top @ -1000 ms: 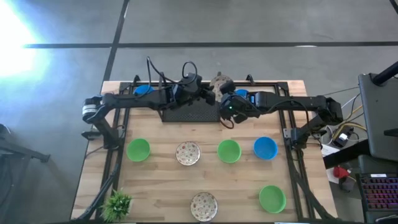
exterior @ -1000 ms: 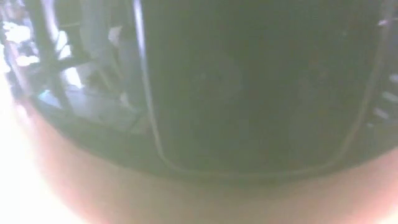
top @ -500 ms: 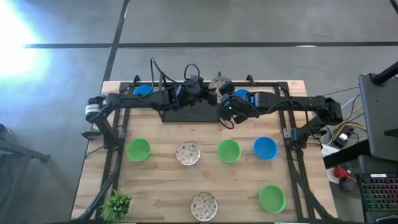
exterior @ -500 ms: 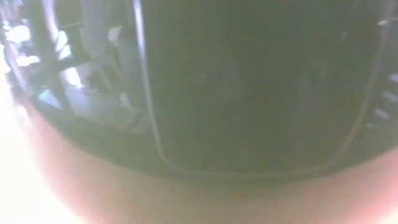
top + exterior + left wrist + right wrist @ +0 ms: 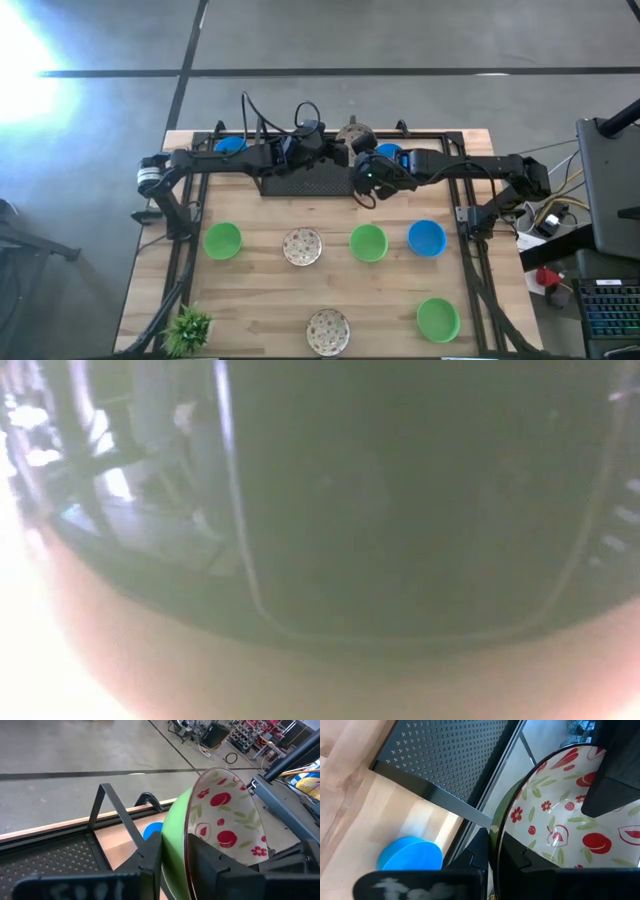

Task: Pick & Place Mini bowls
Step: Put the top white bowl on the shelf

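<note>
Green on the outside and white with red flowers and fruit inside, the patterned bowl [image 5: 220,820] stands on edge between both my claws at the back of the table [image 5: 260,300]. My left claw [image 5: 172,855] has one finger [image 5: 147,855] on the green outer wall and the other on the printed inside, straddling the rim. My right claw [image 5: 495,852] pinches the same bowl's rim [image 5: 555,825] tight, fingers narrow, one each side. From overhead the two claws meet just past the black mesh tray [image 5: 305,183], my left claw [image 5: 335,150] and right claw [image 5: 362,165] close together under the bowl [image 5: 352,133].

Two blue bowls sit along the back edge, one [image 5: 230,144] by my left arm and one [image 5: 388,151] by my right. On the open wood lie a green bowl [image 5: 222,240], a speckled bowl [image 5: 302,246], another green [image 5: 368,242] and a blue [image 5: 427,237]. Nearer the front are a second speckled bowl [image 5: 328,331] and a green one [image 5: 437,318], with a spiky potted plant [image 5: 188,327] at the corner.
</note>
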You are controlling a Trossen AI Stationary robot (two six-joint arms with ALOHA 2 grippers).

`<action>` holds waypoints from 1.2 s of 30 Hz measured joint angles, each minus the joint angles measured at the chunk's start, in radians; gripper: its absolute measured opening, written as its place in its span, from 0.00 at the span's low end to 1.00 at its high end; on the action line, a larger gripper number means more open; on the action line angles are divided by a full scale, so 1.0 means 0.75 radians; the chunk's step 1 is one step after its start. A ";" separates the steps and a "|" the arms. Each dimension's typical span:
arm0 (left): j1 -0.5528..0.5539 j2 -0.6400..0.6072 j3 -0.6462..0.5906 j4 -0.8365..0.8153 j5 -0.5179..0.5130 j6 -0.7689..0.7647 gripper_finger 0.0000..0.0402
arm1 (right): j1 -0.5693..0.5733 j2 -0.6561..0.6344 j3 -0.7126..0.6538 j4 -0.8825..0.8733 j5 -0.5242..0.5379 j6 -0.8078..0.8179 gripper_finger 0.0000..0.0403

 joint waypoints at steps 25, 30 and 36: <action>0.002 0.003 -0.003 -0.006 0.000 -0.015 0.05 | -0.001 0.000 0.002 0.001 -0.060 -0.012 0.03; 0.002 0.003 -0.003 -0.006 0.000 -0.021 0.05 | -0.001 0.000 0.002 0.000 -0.064 -0.011 0.03; 0.002 0.003 -0.005 -0.016 0.000 -0.024 0.02 | -0.001 -0.002 0.003 0.009 -0.073 0.009 0.09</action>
